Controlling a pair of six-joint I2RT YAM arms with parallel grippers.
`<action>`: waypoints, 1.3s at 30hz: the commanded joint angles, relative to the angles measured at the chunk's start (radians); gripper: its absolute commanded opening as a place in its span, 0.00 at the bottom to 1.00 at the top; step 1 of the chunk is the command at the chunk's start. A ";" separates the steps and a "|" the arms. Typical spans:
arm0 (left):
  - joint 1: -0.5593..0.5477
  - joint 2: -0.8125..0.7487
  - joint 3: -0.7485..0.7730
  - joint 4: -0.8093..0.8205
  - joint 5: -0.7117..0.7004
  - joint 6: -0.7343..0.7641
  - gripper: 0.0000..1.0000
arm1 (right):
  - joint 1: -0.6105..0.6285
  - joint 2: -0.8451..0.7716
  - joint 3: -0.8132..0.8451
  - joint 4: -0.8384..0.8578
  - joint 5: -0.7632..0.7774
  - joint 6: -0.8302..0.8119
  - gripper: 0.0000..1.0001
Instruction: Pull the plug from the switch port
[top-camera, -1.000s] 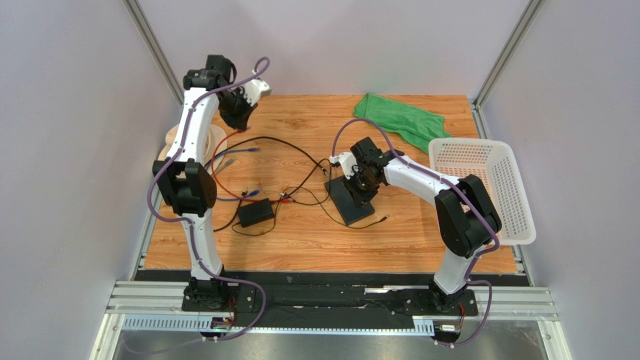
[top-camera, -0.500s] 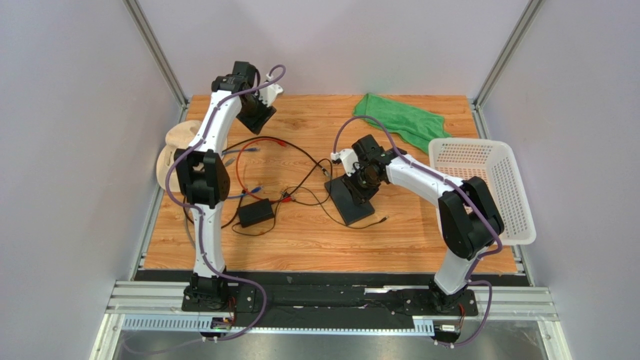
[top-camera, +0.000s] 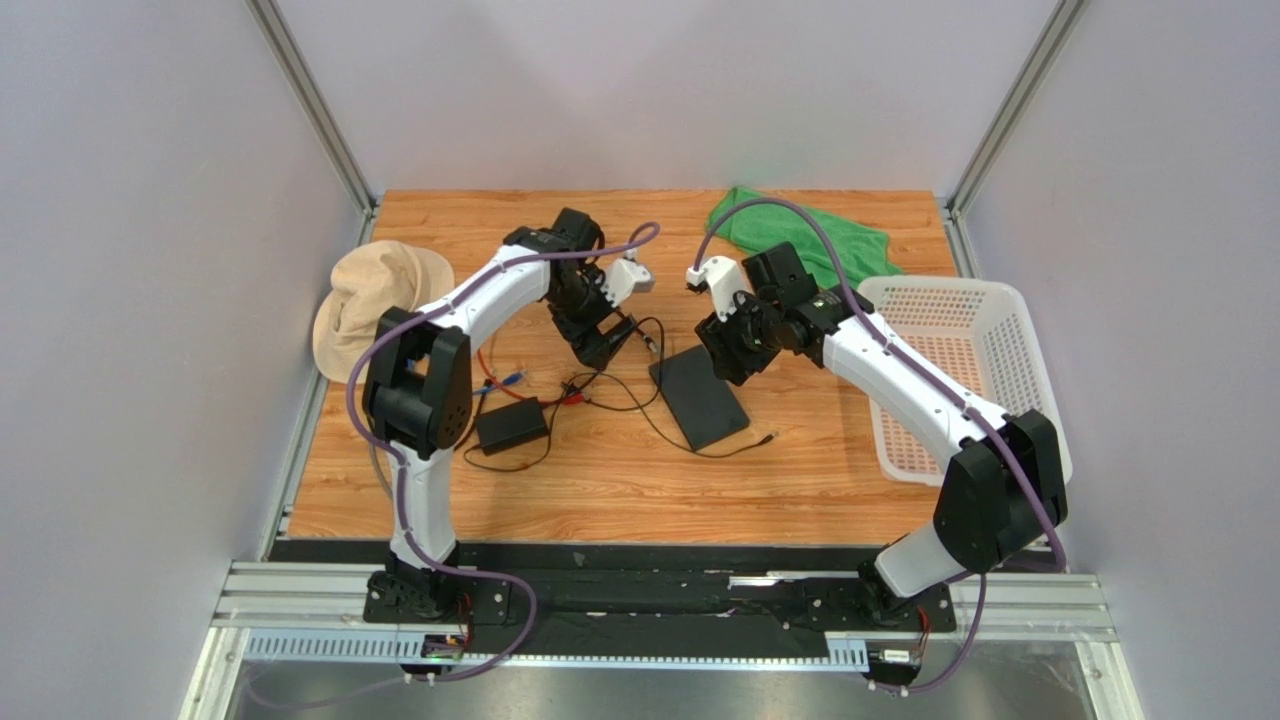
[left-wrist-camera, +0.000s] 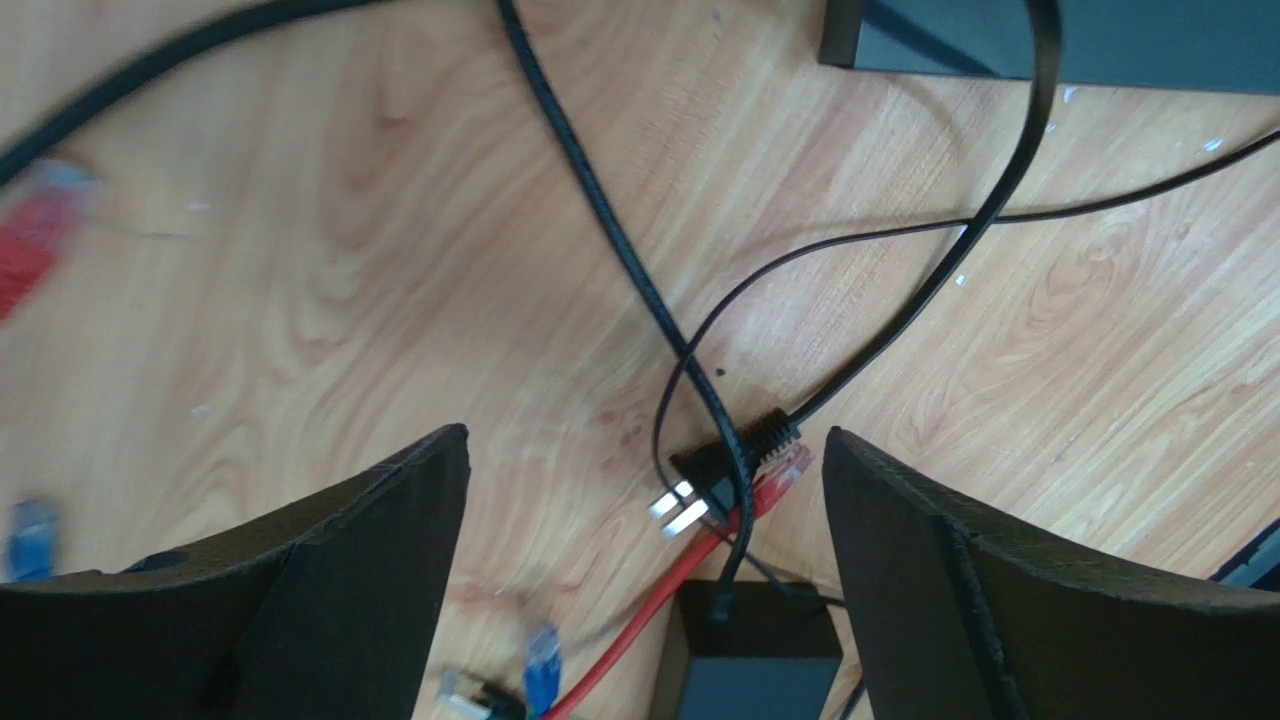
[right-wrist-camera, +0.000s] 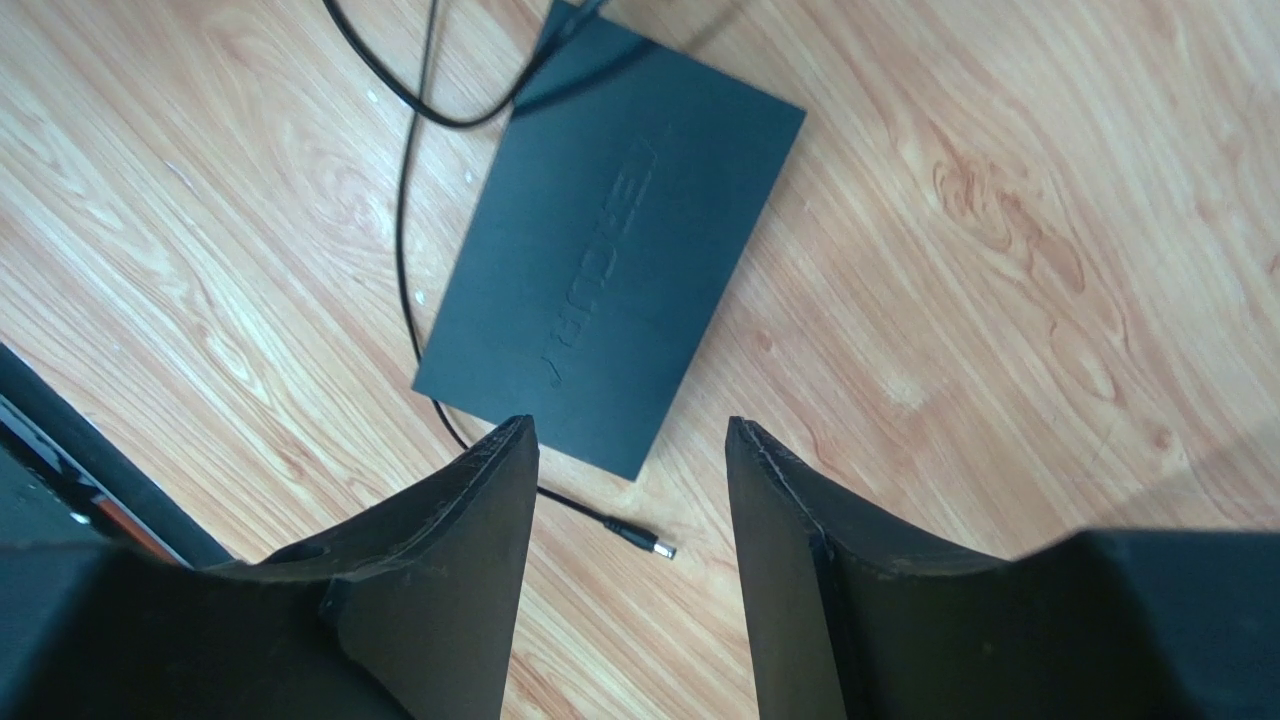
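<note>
plug (right-wrist-camera: 567, 21) looks seated in far edge of switch (right-wrist-camera: 609, 270), mid-table. right gripper (right-wrist-camera: 631, 428) hovers released over it, probably to brace; left gripper (left-wrist-camera: 643, 443) released above loose cables (left-wrist-camera: 601, 225).

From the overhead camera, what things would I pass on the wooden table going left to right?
Floppy beige cloth hat, small black adapter brick, flat black rectangular box, white perforated plastic basket.

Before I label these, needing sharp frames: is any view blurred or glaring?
Left wrist: red connector and blue connector at the left edge are smeared; central cables crisp. Right wrist: flat black box sharp. Top external: evenly lit, no glare.
</note>
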 joint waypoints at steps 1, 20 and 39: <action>-0.011 0.027 -0.036 0.050 -0.012 0.001 0.96 | -0.023 -0.024 -0.033 -0.016 0.014 -0.031 0.54; 0.027 -0.083 -0.336 -0.021 -0.106 0.038 0.00 | -0.035 0.012 -0.057 0.014 0.039 -0.039 0.54; 0.380 0.021 0.107 -0.117 -0.181 0.087 0.45 | -0.035 0.049 -0.022 0.024 0.054 0.004 0.54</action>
